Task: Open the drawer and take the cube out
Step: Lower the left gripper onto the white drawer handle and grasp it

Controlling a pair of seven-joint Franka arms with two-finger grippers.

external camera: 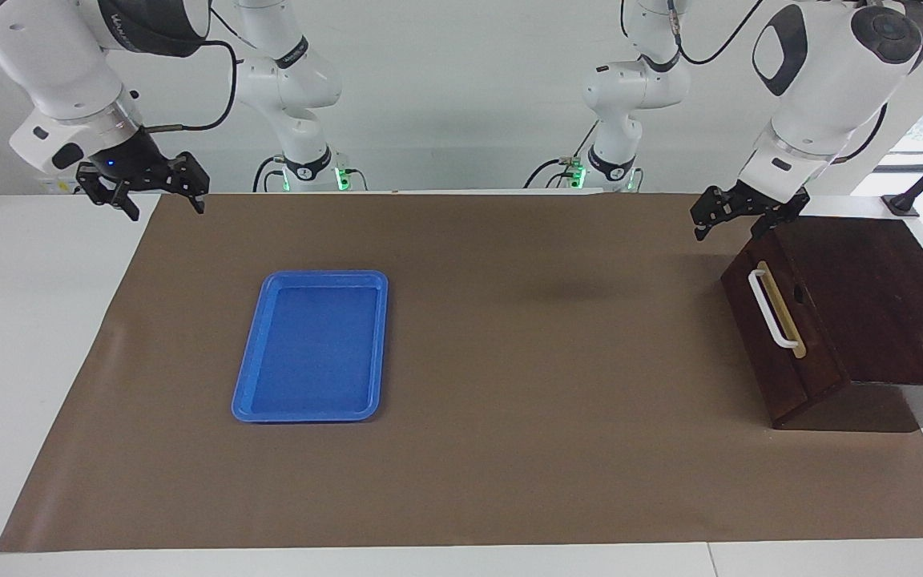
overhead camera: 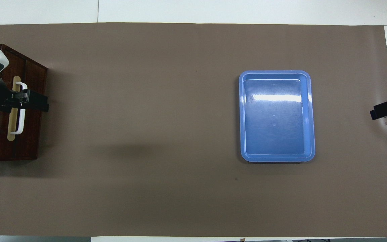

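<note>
Facing view: the drawer [external camera: 782, 320] sits shut in its dark wooden cabinet [external camera: 878, 296] at the right edge of the frame, on the brown mat [external camera: 509, 361]. Its white handle [external camera: 770, 308] faces the frame's centre. The cube is not visible in either view.

The left gripper [external camera: 738, 220] hangs at upper right, above the cabinet's upper corner, fingers spread wide and holding nothing. In the overhead view its dark body [overhead camera: 15, 101] crosses the middle of the handle at the left edge and hides that part of the bar; the cabinet is cut off by the frame there.

The right gripper [external camera: 165, 200] hangs at upper left above the mat's corner, fingers wide and empty. Overhead, only a dark tip [overhead camera: 383, 111] shows at the right edge.

A blue tray [external camera: 257, 401] lies left of centre.
</note>
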